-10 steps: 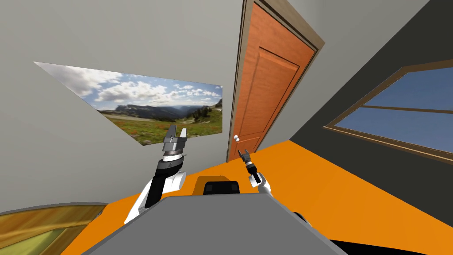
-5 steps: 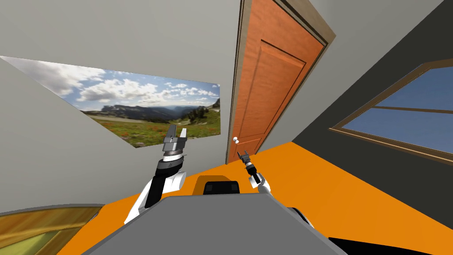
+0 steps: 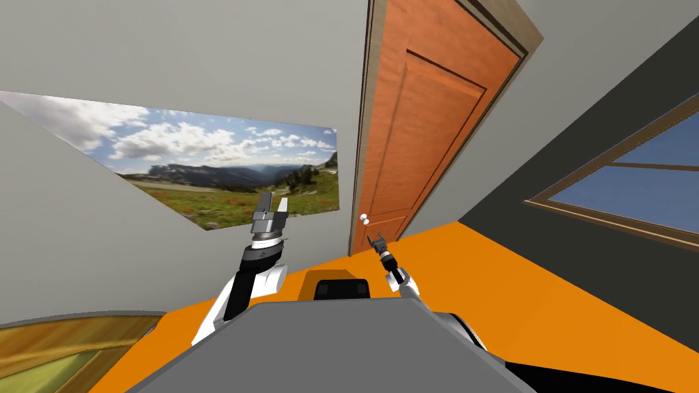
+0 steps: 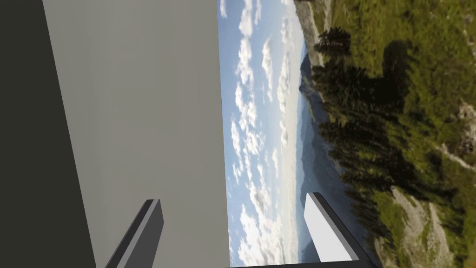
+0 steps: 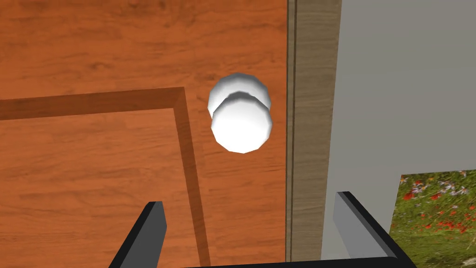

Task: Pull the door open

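Base edged nearer door (image 3: 423, 136); right jaws spread, short of knob (image 5: 240, 122) beside frame (image 5: 309, 116) edge; left jaws spread.

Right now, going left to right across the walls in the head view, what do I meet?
Landscape picture → white door knob → orange door → dark grey wall → window.
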